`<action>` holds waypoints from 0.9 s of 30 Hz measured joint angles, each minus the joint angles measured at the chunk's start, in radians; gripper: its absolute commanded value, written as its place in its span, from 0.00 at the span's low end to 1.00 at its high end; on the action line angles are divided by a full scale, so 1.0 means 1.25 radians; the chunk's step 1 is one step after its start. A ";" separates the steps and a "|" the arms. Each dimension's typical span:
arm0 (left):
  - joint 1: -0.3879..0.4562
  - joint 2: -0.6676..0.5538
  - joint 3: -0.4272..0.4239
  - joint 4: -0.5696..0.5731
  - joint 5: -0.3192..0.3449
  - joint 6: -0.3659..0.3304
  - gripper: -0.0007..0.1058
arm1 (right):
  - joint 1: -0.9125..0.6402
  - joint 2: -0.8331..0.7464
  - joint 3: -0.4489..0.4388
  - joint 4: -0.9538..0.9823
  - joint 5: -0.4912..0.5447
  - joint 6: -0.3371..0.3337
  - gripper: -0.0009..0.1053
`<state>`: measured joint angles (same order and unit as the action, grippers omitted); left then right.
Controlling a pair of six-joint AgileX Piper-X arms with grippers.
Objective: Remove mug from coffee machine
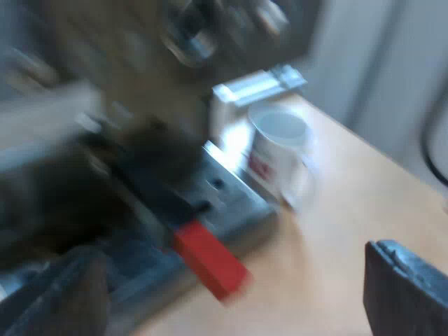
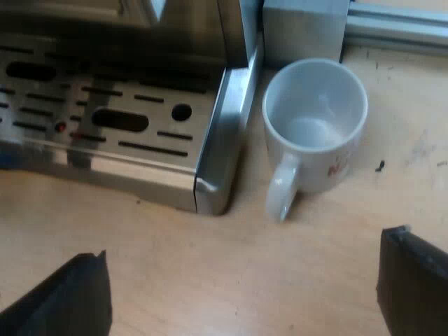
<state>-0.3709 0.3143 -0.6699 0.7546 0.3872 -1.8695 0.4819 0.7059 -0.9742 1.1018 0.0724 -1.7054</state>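
While the left tool (image 1: 231, 308) and the right tool (image 2: 241, 287) both hang released over the table (image 2: 175, 266), each with its two black fingers (image 2: 70, 294) set wide apart and nothing between them, the items stand as follows: mug (image 2: 315, 119) – white, upright, empty, with a red mark on its side, standing on the bare wooden table just beside the corner of the drip tray (image 2: 217, 140), off the tray and with a narrow gap between, its handle turned toward the right tool; espresso machine (image 2: 84, 35) – steel front, with a slotted steel drip tray at its foot and nothing standing on the slots; dark handle (image 1: 150, 178) – projects from the machine's front over the drip tray and ends in a red end (image 1: 210, 260) that reaches out past the tray's edge toward the left tool, though whether its holder is locked in cannot be told; grey block (image 2: 304, 28) and metal rail (image 2: 395, 28) – on the table behind the mug, close to the machine's side; left tool – near the red end, with the mug farther off beyond the tray's corner; right tool – over bare table, short of the mug and touching nothing
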 measured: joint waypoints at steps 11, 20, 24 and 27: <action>0.283 0.116 -0.103 0.103 -0.003 0.022 0.72 | -0.109 0.133 -0.055 -0.004 -0.002 -0.008 0.74; 0.315 0.121 -0.113 0.126 -0.071 0.047 0.72 | -0.323 0.125 -0.056 0.036 0.000 -0.085 0.74; 0.315 0.105 -0.113 0.149 -0.071 0.052 0.72 | -0.346 0.074 -0.056 0.032 0.000 -0.092 0.74; 0.315 0.090 -0.113 0.149 -0.071 0.052 0.72 | -0.346 0.047 -0.056 0.027 0.005 -0.092 0.74</action>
<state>0.0233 0.4265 -0.8116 0.9403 0.2985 -1.8040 0.0500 0.7643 -1.0437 1.1362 0.0791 -1.8206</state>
